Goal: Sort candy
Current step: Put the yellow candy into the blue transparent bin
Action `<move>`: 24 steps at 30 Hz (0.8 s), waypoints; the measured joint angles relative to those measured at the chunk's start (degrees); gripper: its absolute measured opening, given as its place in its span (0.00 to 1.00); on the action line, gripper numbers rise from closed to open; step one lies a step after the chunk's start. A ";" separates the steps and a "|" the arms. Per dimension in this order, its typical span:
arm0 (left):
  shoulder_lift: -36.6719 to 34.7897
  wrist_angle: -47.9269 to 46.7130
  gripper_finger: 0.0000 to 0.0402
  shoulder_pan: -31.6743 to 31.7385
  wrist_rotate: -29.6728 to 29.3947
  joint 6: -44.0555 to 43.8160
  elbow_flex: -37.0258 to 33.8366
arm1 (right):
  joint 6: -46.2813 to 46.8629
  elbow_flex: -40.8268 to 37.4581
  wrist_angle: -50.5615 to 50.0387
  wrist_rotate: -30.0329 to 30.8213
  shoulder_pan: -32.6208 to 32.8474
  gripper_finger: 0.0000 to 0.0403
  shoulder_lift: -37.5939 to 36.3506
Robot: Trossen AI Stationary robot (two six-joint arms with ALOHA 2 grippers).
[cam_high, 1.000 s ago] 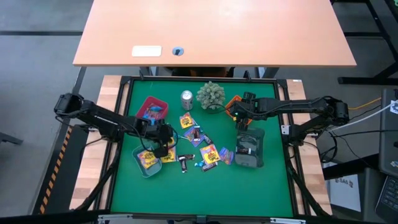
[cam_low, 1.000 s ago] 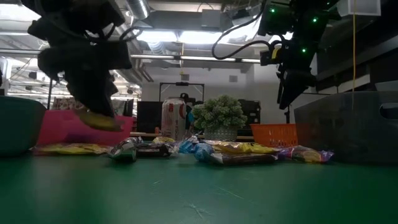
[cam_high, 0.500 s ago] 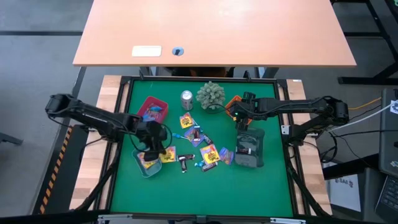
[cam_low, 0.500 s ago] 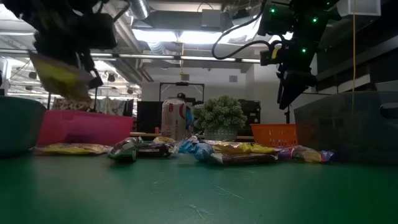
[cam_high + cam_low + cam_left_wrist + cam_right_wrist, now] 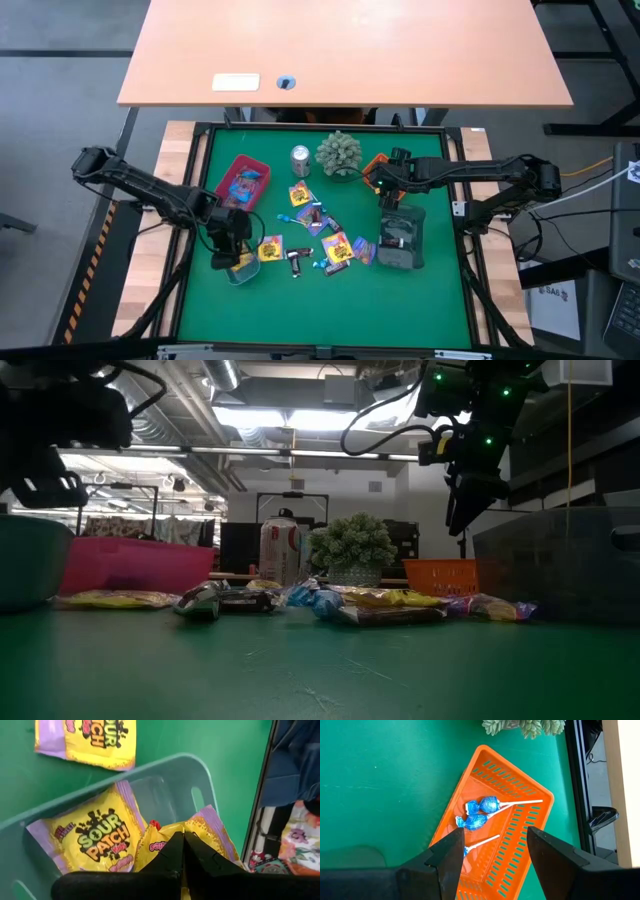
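The green table (image 5: pixel 420 300) carries the trays and a scatter of candy (image 5: pixel 318 232) at its middle, between the two arms. The left pincer (image 5: pixel 182 851) hangs over the teal tray (image 5: pixel 200 780) near the table's left side, clenched on a yellow packet (image 5: pixel 207 831) above another packet lying inside the tray. The right pincer (image 5: pixel 495 850) hovers released over the orange tray (image 5: pixel 530 820) beside the spiky plant (image 5: pixel 340 152); blue-wrapped lollipops (image 5: pixel 482 812) lie in that tray
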 joint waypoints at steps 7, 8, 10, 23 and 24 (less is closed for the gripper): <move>0.00 -1.86 0.00 -1.99 -2.17 -0.27 0.00 | 0.00 0.00 0.00 0.00 0.00 0.54 0.00; 0.00 -2.20 0.00 -2.11 -2.96 -0.70 0.00 | 0.02 0.00 0.00 -0.02 0.00 0.54 0.00; 0.00 -3.18 0.00 -2.20 -4.78 -1.53 0.00 | 0.00 0.00 0.00 -0.01 0.00 0.54 0.00; 0.00 -3.20 0.00 -2.17 -9.89 -2.84 0.00 | 0.01 0.00 0.00 -0.02 0.00 0.54 0.00; 0.00 -3.20 0.01 -2.17 -10.35 -3.00 0.00 | 0.00 0.00 0.00 -0.01 0.00 0.54 0.00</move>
